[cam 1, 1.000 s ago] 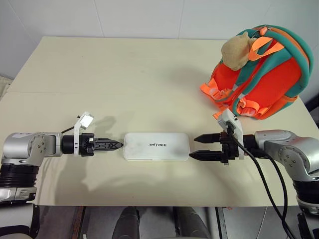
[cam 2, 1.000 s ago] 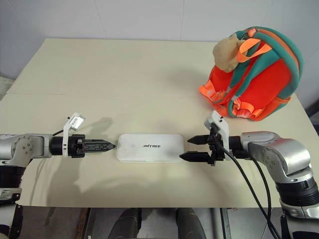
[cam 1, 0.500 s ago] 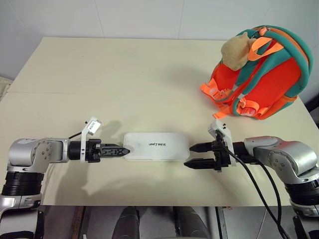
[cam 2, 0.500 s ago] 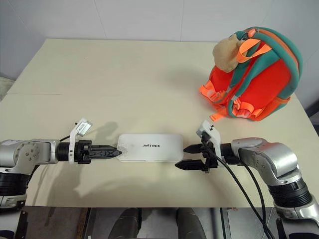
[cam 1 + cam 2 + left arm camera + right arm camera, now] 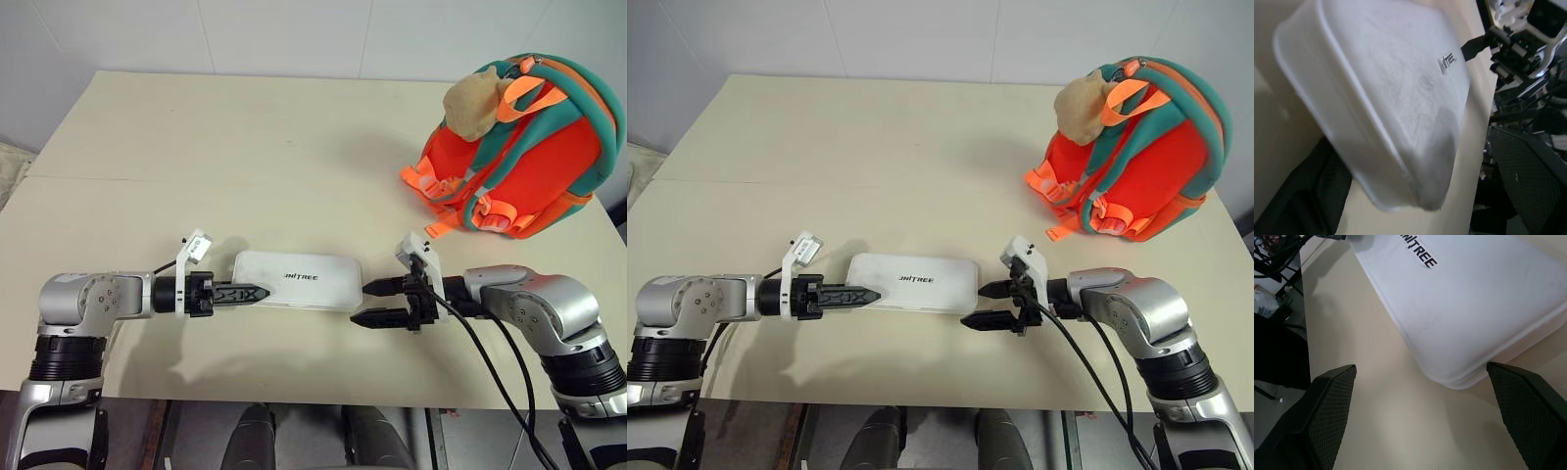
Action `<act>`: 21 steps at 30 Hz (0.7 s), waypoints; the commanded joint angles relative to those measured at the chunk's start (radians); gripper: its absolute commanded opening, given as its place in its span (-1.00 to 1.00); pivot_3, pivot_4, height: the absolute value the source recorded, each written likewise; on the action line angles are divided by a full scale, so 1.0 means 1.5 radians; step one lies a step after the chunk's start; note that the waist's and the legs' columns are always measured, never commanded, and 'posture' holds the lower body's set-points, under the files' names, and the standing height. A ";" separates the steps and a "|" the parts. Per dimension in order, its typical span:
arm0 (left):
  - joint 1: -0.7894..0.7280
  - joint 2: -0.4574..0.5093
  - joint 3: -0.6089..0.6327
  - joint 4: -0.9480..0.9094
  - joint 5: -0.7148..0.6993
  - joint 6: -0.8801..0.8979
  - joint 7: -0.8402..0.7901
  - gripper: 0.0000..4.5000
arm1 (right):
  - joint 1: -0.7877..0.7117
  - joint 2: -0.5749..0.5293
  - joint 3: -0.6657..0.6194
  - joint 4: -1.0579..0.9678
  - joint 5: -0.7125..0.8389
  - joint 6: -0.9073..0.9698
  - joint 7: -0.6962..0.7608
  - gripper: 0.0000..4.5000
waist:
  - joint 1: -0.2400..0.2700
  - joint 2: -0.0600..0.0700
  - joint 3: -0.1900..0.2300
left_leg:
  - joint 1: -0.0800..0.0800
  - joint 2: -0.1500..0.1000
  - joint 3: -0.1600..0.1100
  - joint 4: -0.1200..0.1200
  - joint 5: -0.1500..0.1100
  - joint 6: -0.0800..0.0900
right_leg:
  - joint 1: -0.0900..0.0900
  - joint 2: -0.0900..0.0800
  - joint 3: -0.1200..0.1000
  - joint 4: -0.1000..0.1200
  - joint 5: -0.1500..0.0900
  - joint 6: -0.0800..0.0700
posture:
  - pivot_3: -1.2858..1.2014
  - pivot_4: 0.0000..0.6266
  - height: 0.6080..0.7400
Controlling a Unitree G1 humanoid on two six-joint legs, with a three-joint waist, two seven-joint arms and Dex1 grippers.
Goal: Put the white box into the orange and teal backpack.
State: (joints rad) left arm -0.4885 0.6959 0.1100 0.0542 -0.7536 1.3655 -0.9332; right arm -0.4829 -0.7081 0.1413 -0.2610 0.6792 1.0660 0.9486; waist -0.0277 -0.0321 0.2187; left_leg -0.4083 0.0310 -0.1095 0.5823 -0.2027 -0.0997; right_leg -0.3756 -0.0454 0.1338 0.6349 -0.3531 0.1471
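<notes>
Now both arms reach inward, low over the table, and their grippers point at each other from the 2 short ends of the white box. The box lies flat on the near part of the table, its long side across the view, lettering up. The left gripper comes from the left with the forearm almost level; its tips overlap the left end of the box, and its wrist view shows the box end between the spread fingers. The right gripper stands just beside the right end, its 2 fingers apart, holding nothing. The orange and teal backpack stands upright at the far right corner, well apart from the box.
</notes>
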 commanded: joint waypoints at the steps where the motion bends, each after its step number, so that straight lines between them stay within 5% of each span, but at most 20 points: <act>1: -0.006 -0.022 -0.004 0.036 -0.020 0.051 0.011 0.98 | 0.005 -0.003 0.006 -0.010 -0.007 -0.028 0.014 1.00 | 0.000 0.000 0.000 | 0.000 0.000 0.000 0.000 0.000 0.000 | 0.000 0.000 0.000 0.000 0.000 0.000 | 0.03 -0.52 1.00; 19: -0.049 0.016 -0.022 0.083 -0.091 0.155 -0.073 0.98 | 0.057 -0.039 0.031 0.028 -0.086 -0.135 0.076 1.00 | -0.004 0.000 0.000 | 0.000 0.000 0.000 0.000 0.000 0.000 | -0.001 0.000 0.000 0.002 0.000 0.000 | 0.03 -0.52 1.00; 21: -0.049 0.014 -0.021 0.084 -0.094 0.159 -0.072 0.81 | 0.060 -0.038 0.028 0.032 -0.090 -0.143 0.079 1.00 | -0.004 0.000 0.000 | 0.000 0.000 0.000 0.000 0.000 0.000 | -0.001 0.000 0.000 0.001 0.000 0.000 | 0.03 -0.52 1.00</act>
State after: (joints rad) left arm -0.5591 0.7062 0.0728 0.2064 -0.8633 1.5934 -1.0202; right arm -0.4065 -0.7489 0.1808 -0.2196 0.5556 0.8596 1.0574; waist -0.0333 -0.0322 0.2187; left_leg -0.4084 0.0311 -0.1103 0.5830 -0.2026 -0.0999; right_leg -0.3764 -0.0449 0.1333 0.6372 -0.3531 0.1472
